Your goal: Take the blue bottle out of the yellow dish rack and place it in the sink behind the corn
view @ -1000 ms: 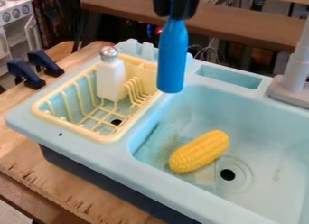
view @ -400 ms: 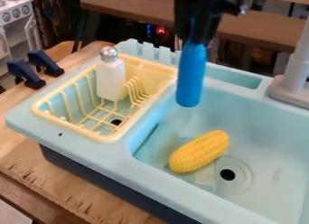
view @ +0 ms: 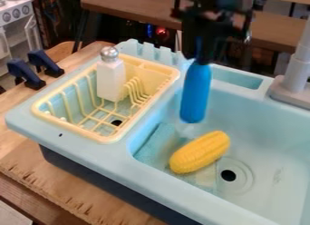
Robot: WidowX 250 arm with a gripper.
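Blue bottle [view: 196, 97] in the claw [view: 204, 60], gripped at its narrow top end. Claw closed on it, black, coming in from the top edge. Bottle hangs near upright, slight tilt, wide end down, over the back left part of the sink [view: 139, 174] basin.

Yellow corn [view: 200, 152] below the bottle, apart from it, lying at a slant on the basin floor, one end toward lower left, the other toward upper right. Blue-green cloth [view: 158, 141] flat by the basin's left wall, reaching up to the corn. Round drain [view: 228, 175] with dark hole, just right of and below the corn.

Left of the basin, yellow rack [view: 106, 139] set in the sink's left compartment. White shaker [view: 111, 81], silver cap, upright in the rack toward its back left side, left of the row of prongs. Dark hole visible through the rack wires.

Long recess in the sink's back rim, right of the bottle. Grey faucet [view: 295, 74] at the right edge, standing on that rim. Sink is light blue, dark below, on a wooden counter [view: 15, 144]. Two dark blue clamps [view: 25, 74] at the counter's left. Brown bench [view: 130, 10] behind; white stove [view: 13, 13] at top left.
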